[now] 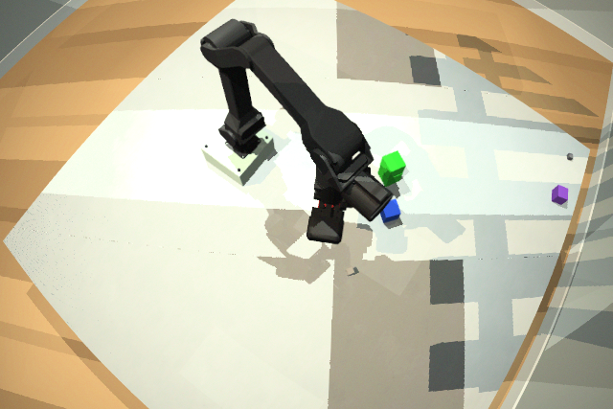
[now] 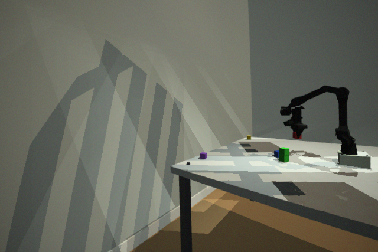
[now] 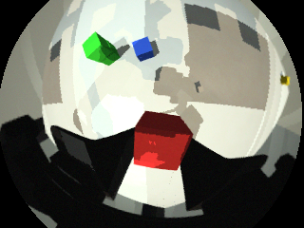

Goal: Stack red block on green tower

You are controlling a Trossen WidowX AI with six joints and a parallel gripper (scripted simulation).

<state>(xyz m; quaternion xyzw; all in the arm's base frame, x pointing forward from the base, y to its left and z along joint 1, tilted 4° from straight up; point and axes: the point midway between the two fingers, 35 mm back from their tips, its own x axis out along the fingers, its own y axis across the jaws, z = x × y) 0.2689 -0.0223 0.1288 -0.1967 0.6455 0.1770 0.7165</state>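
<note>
Red block (image 3: 161, 141) clamped between the half-closed gripper (image 3: 159, 171) fingers, held above the table (image 2: 244, 168), apart from the green tower (image 2: 283, 154).

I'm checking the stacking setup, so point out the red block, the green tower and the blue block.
red block (image 3: 161, 141), wrist view, front face.
green tower (image 2: 283, 154), exterior view, side face.
blue block (image 1: 391, 209), top view, top face.

The arm (image 2: 317, 92) arches forward, its end effector (image 2: 296, 134) pointing down, clamped on the red block (image 3: 161, 141).
</note>
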